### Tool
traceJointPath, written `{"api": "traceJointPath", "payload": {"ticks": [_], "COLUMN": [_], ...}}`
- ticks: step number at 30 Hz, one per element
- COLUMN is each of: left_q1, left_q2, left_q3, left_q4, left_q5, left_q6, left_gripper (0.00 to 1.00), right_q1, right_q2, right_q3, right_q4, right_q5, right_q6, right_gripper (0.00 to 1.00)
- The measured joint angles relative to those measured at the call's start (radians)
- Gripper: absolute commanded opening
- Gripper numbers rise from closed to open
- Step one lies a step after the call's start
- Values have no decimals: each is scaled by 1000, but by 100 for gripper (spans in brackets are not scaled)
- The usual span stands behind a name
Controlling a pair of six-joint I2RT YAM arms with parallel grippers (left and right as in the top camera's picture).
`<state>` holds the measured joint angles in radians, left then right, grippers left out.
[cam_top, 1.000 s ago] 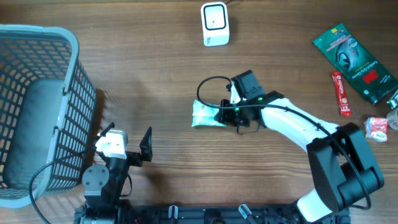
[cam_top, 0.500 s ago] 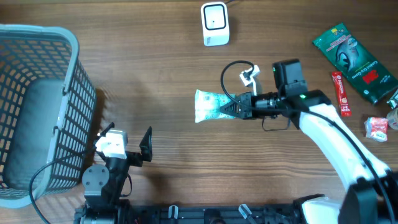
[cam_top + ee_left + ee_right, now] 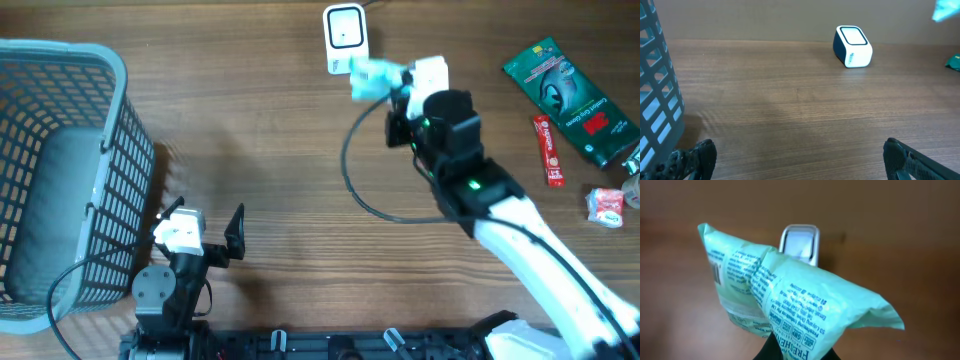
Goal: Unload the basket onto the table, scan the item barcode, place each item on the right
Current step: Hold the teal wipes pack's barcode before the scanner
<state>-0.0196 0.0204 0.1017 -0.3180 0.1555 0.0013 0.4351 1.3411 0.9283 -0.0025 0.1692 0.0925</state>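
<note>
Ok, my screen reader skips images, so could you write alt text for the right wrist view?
A pale green plastic packet with dark printed text fills the frame, pinched at its bottom edge by the right tool. Behind it, a white box-shaped scanner sits on the wooden table.

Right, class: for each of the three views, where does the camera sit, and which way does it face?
Overhead: above the table, looking straight down; left jaws open, right jaws holding the packet by the scanner.
Left wrist: low over the table, facing the scanner; open left jaws at bottom corners.
Right wrist: raised, looking past the packet at the scanner; right jaws shut on it below.
Shared: all three show the scanner.
</note>
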Motion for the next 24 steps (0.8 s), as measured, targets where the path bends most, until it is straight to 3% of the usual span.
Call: {"api": "traceJointPath", "payload": {"ticks": [9,16,21,24], "left_q1": [0,0,0,0], "left_q2": [-1,-1,-1,-1], "left_q3": [0,0,0,0], "left_q4": [1,0,0,0], "left_q5": [0,0,0,0], "left_q6": [0,0,0,0], "left_gripper": [100,100,100,100], "right_q1": [0,4,15,27], "right_q2": [424,741,829,857], "right_q3": [6,218,378,423], "right_q4": [743,826,810,842], "right_q5": [254,348,366,375], "right_q6": [-457,-696,-784,-929], "right_gripper": [5,5,5,5]}}
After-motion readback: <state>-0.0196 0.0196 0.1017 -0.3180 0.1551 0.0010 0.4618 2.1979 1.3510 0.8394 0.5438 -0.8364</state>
